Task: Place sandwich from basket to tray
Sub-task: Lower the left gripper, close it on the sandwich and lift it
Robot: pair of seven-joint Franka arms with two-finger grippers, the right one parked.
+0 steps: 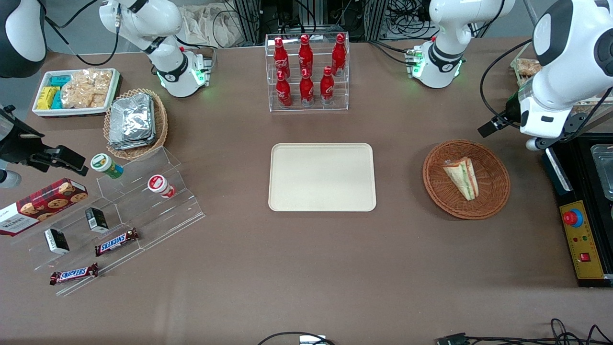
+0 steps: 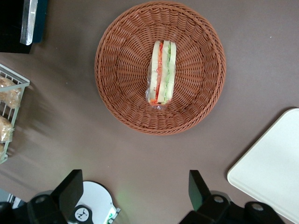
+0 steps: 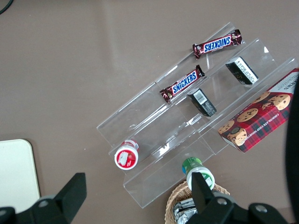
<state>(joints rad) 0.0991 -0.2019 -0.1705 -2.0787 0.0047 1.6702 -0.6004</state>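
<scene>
The sandwich, a clear-wrapped wedge of pale bread with green and orange layers, lies on its side in the round reddish-brown basket. The cream tray lies flat with nothing on it in the table's middle, beside the basket. My left gripper hangs high above the table, apart from the basket and a little farther from the front camera than it. Its fingers stand wide open with tabletop and part of a white robot base showing between them. In the front view its wrist housing shows above the table toward the working arm's end.
A clear rack of red bottles stands farther back than the tray. A black control box with a red button and a wire rack of bread sit at the working arm's end. Acrylic steps with snacks lie toward the parked arm's end.
</scene>
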